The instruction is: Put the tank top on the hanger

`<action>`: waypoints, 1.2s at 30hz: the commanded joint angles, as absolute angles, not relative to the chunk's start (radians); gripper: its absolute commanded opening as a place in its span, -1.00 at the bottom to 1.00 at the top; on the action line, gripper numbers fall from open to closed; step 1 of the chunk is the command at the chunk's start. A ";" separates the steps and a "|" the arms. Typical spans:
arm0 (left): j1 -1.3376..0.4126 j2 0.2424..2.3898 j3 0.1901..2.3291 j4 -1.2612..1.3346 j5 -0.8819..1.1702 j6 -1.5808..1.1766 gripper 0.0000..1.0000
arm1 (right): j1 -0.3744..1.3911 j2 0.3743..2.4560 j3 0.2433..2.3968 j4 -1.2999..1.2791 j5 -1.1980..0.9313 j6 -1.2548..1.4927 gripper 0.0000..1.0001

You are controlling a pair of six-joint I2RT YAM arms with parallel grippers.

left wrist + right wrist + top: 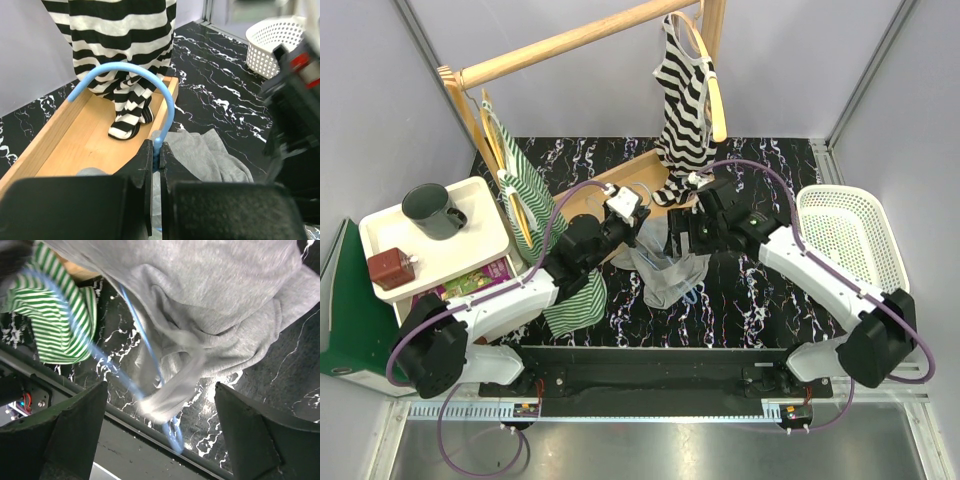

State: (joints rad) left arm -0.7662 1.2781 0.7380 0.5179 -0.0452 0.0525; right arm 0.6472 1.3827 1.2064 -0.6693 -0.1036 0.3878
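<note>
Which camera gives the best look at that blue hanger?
Left wrist: the hanger shows its hook sharp and unhidden above the left gripper, shut on its stem. Right wrist shows only blurred blue wire against the tank top; the top view hides part of it.

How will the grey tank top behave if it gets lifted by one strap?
Probably floppy: the tank top drapes in soft folds with no shape of its own. Likely light, since its thin strap droops loosely. It may slip along the hanger, whose wire looks smooth and thin.
</note>
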 commanded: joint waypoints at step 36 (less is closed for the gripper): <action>-0.770 1.200 0.861 0.472 -0.041 0.038 -1.00 | 0.710 1.206 0.930 -0.430 -0.278 0.193 -0.17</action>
State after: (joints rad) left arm -0.7662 1.2385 0.8055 0.4110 -0.0460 0.0513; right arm 0.6945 1.1969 0.9436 -0.4870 -0.2558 0.2016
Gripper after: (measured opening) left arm 0.031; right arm 0.443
